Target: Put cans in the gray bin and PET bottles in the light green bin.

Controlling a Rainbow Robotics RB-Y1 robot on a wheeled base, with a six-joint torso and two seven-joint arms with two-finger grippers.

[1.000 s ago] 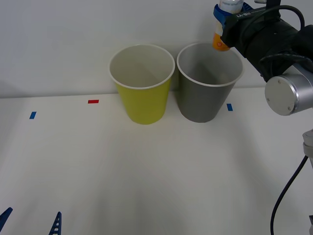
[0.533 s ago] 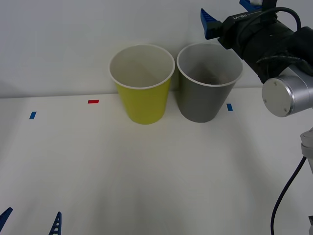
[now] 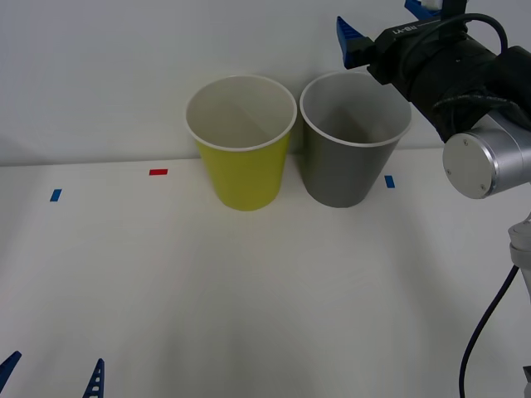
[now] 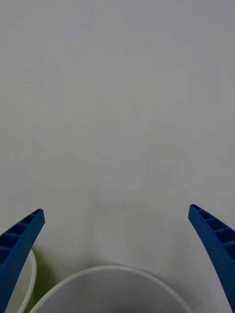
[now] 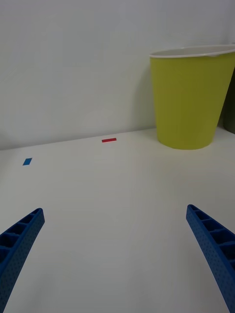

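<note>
A: Nearest in?
B: Left gripper (image 3: 51, 377) low at the near left edge of the white worktop (image 3: 249, 290), fingers (image 5: 19, 244) spread wide, nothing between them.

A: Mid-table?
B: Blue tape mark (image 3: 56, 195), red tape mark (image 3: 158, 172). Then the light green bin (image 3: 241, 141) and the gray bin (image 3: 355, 137) side by side, rims nearly touching. Another blue mark (image 3: 389, 181) just right of the gray one.

A: Farthest?
B: Right gripper (image 3: 386, 21) above the gray bin's far rim, fingers (image 4: 215, 244) wide apart, holding nothing. Can: in the gray bin.
</note>
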